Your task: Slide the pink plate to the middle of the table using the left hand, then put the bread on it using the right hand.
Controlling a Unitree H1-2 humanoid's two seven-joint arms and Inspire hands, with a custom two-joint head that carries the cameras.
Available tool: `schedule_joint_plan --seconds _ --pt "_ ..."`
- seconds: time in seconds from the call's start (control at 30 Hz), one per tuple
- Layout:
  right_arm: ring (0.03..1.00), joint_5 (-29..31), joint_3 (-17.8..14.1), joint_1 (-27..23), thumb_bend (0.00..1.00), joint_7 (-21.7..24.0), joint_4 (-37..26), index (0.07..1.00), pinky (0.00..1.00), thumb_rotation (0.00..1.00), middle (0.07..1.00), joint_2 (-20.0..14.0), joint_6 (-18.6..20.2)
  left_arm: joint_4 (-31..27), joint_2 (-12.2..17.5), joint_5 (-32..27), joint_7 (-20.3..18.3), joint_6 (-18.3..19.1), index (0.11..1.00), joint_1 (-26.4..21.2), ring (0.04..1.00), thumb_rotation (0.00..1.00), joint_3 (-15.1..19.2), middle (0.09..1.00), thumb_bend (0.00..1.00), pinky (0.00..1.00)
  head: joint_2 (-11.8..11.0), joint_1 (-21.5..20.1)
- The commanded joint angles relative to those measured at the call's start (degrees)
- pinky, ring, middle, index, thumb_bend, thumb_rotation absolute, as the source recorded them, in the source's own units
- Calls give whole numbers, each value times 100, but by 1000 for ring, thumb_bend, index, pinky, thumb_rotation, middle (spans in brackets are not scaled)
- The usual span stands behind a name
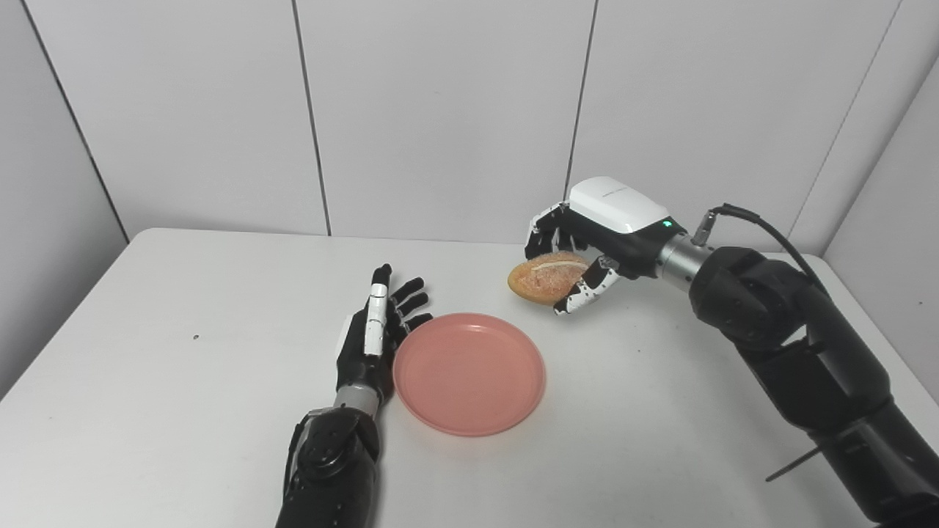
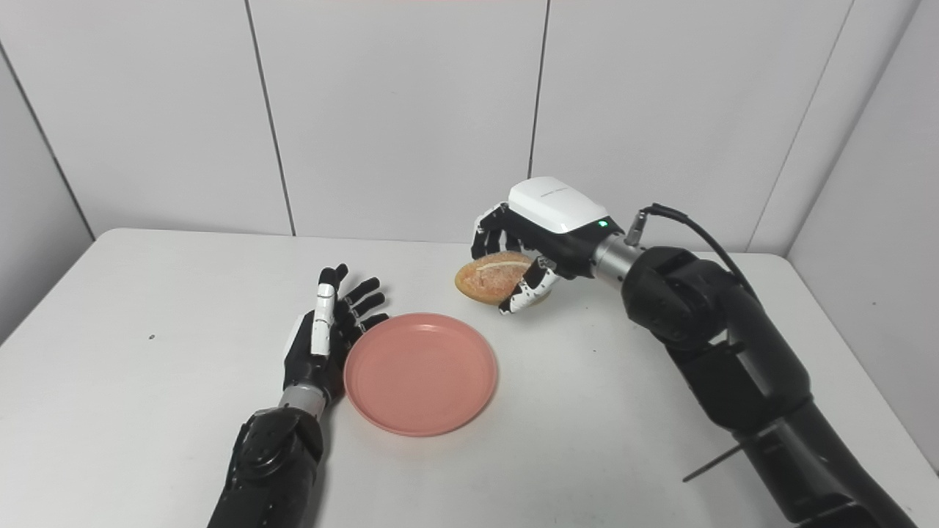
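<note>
The pink plate lies flat near the middle of the white table. My left hand is open, fingers straight, resting edge-on against the plate's left rim. My right hand is shut on the bread, a golden oval roll, and holds it above the table, beyond the plate's far right rim. In the right eye view the bread is likewise past the plate, not over its middle.
The table's far edge meets a white panelled wall. A small dark speck lies on the left part of the table. My right arm stretches over the table's right side.
</note>
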Motion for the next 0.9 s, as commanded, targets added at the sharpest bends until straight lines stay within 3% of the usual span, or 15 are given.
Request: schedule_joint_plan --seconds 0.0,0.1,0.2,0.57,0.87 --pt "435 68 -110 -209 514 -44 -212 477 402 0 535 61 -75 210 -108 8 72 212 980 75 812 959 -19 825 695 696 -2 4" --pt "427 107 -53 -271 516 80 -164 500 403 0 509 226 -32 206 -112 15 78 220 983 87 818 962 -20 826 694 692 11 -1" --pt "399 109 -14 -334 515 180 -107 518 333 0 481 377 -18 184 -112 29 101 229 976 96 820 966 -19 821 696 697 21 -7" --pt "461 -316 381 -428 518 655 59 468 432 0 511 785 124 174 -122 47 101 209 978 122 808 972 -33 817 707 683 74 14" --pt "442 -536 479 -453 518 710 623 483 412 0 517 1035 191 190 -126 31 107 212 979 110 812 967 -19 819 709 681 112 33"
